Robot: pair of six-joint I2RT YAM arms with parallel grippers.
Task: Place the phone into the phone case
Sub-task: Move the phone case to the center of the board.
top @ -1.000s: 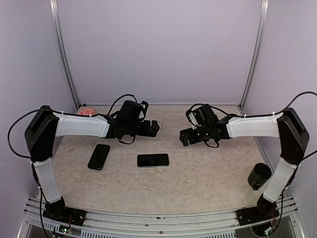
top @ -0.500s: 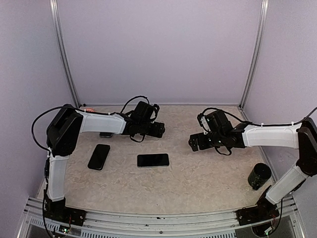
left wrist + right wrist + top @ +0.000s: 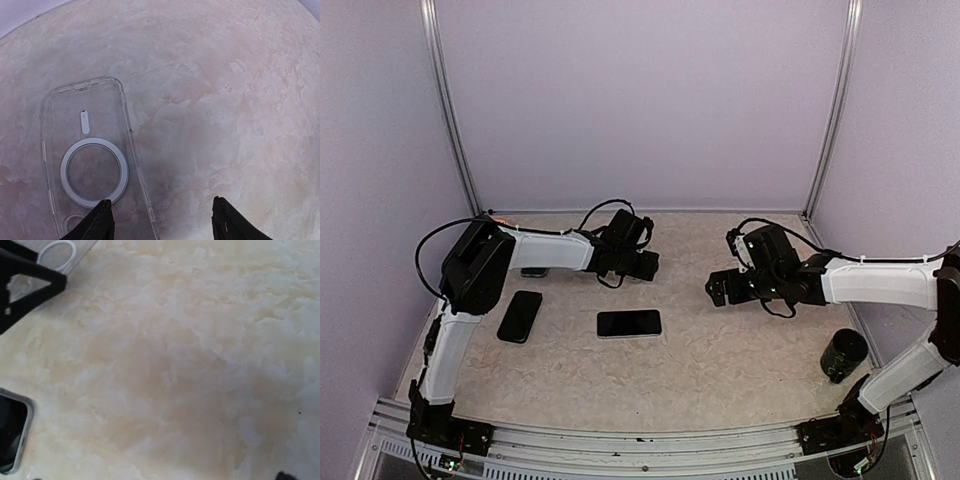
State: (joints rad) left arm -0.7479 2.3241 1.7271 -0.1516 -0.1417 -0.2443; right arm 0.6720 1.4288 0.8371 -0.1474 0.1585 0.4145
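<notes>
The left gripper point(image 3: 161, 222) hovers wide-open just beside the phone case point(image 3: 87, 160), likely to grip it; the right gripper is fully open.

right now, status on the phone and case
Left gripper open, at clear case edge. Right gripper open. Phone lying flat, uncased. Nothing blocking.
</notes>
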